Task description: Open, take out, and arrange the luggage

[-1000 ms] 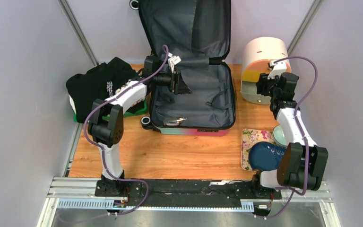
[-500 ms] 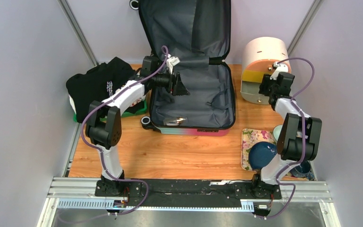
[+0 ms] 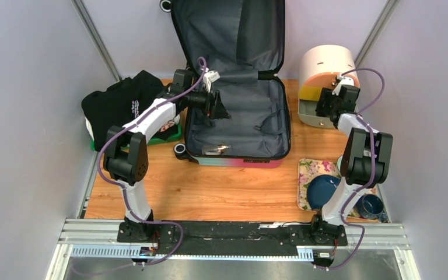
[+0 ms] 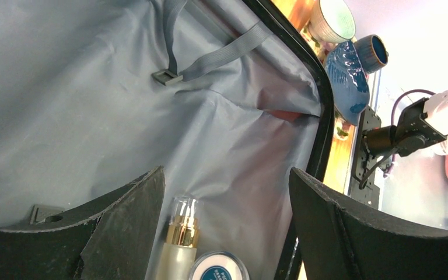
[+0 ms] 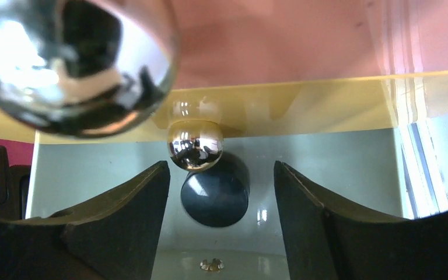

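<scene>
The luggage (image 3: 242,116) lies open on the table, its lid leaning upright against the back wall and its grey lining (image 4: 93,87) showing. A frosted bottle with a gold collar (image 4: 178,245) and a round blue-labelled jar (image 4: 219,271) lie in the base near its front edge (image 3: 217,149). My left gripper (image 3: 221,109) hangs open over the left side of the base; in the left wrist view its open fingertips (image 4: 227,172) frame the bottle's cap without touching it. My right gripper (image 3: 325,109) is open at the front of the cream-and-orange container (image 3: 321,73), either side of a dark round object in the open drawer.
Black clothing (image 3: 122,102) is piled on a green tray at the left. At the right front, a floral tray (image 3: 309,169) holds a blue plate (image 3: 322,189), with a dark blue cup (image 3: 371,205) beside it. A shiny metal drawer knob sits above the dark round object.
The right arm has pushed in to the container and its jaws have opened wider. Its elbow has swung back, uncovering the blue plate and cup. The left arm has hardly moved.
</scene>
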You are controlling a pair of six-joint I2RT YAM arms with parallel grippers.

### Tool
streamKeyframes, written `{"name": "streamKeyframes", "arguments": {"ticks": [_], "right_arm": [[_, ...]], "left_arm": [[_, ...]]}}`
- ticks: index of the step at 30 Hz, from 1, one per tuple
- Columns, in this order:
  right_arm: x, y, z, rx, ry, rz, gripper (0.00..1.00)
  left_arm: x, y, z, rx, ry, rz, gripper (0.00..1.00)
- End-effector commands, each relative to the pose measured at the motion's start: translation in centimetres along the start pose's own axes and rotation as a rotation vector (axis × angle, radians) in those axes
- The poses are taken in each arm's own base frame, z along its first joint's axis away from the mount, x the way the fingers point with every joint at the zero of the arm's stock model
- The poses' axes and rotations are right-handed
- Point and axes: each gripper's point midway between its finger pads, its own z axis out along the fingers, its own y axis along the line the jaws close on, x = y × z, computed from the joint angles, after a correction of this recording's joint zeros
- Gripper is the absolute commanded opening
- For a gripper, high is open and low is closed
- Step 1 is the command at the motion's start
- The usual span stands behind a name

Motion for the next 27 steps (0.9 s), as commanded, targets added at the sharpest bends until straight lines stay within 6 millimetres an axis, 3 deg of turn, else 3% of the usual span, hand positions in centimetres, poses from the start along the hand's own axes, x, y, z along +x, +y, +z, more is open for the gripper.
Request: {"name": "streamKeyframes", "arguments": {"ticks": [1,3,4,6,9,11,12,15,18,19,21,27], "right_arm": [[-3.1,0.3,-1.5,-0.011,-0.062,0.032,0.73],[-3.9,0.7,-2.9,-0.032,-0.079,0.037,0.74],[-3.1,1.0,-3.5,-0.038,-0.057,0.049,0.74],[-4.1,1.1,-5.3,-0.039,-0.081,0.064,0.74],[-3.2,1.0,-7.5,-0.029,-0.061,0.102,0.71],[-1.5,0.8,-8.4,-0.009,-0.012,0.137,0.67],[-1.8,0.8,-9.4,-0.004,-0.023,0.144,0.65],[-0.3,0.9,-10.4,0.002,0.018,0.176,0.53],[2.0,0.5,-10.3,0.034,0.080,0.211,0.34],[2.9,0.4,-9.9,0.041,0.109,0.217,0.23],[3.2,0.3,-9.3,0.043,0.123,0.231,0.10],[3.6,0.2,-6.3,0.037,0.114,0.277,0.05]], "left_arm": [[-2.3,-0.3,-0.4,0.001,-0.035,0.060,0.86],[-2.3,-0.2,-0.3,0.006,-0.037,0.045,0.85],[-2.4,-0.2,-0.1,0.007,-0.039,0.048,0.86],[-2.4,0.0,-0.1,0.008,-0.041,0.039,0.86],[-2.4,0.0,-0.1,0.006,-0.042,0.041,0.86],[-2.3,0.0,-0.1,0.003,-0.040,0.041,0.86],[-2.2,-0.1,-0.1,0.004,-0.039,0.043,0.86],[-2.0,0.0,-0.1,-0.001,-0.035,0.042,0.86],[-2.0,0.1,-0.2,-0.005,-0.036,0.046,0.86],[-2.1,0.2,-0.2,-0.007,-0.035,0.052,0.86],[-2.4,0.4,-0.2,-0.016,-0.035,0.059,0.86],[-2.5,0.6,-0.4,-0.025,-0.032,0.078,0.86]]}}
